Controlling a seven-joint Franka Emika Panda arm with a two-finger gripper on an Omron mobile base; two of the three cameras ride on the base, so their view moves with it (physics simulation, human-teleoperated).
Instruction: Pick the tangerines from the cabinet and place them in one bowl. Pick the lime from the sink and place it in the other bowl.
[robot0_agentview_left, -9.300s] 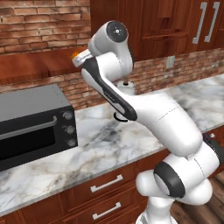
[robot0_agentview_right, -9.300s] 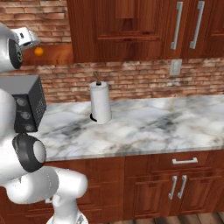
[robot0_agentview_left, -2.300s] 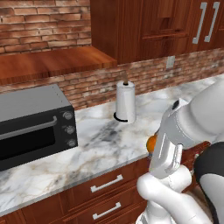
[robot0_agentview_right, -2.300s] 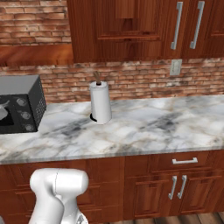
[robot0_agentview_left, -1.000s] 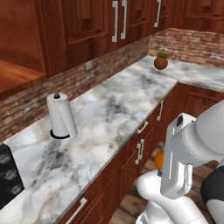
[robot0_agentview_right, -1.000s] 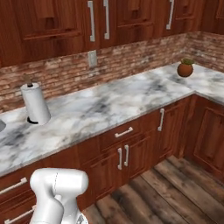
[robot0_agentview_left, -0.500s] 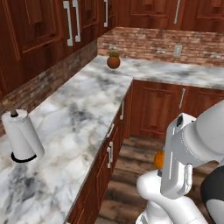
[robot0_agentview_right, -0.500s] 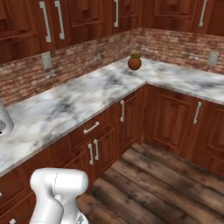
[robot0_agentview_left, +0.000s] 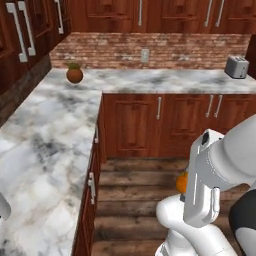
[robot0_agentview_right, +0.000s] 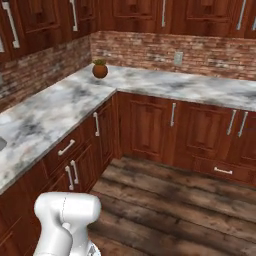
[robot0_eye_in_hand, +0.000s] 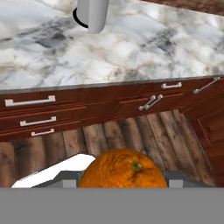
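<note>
One tangerine (robot0_eye_in_hand: 122, 168), orange with a small green stem, sits between the fingers of my gripper (robot0_eye_in_hand: 122, 180) at the bottom of the hand view, and the gripper is shut on it. In the left base view a sliver of the same tangerine (robot0_agentview_left: 180, 183) peeks out from behind my white forearm, low above the wooden floor. The cabinet with the open shelf, both bowls, the lime and the sink are out of view.
An L-shaped marble counter (robot0_agentview_left: 45, 135) runs along the left and back walls, over drawer fronts with metal handles. A potted plant (robot0_agentview_left: 74, 74) stands in the corner, a toaster (robot0_agentview_left: 236, 66) at the far right. A paper towel roll (robot0_eye_in_hand: 92, 15) stands on the counter in the hand view.
The whole picture has swung as the base turns: the paper towel roll slid out on the left and the counter corner with the plant moved to the left. The tangerine stays gripped.
</note>
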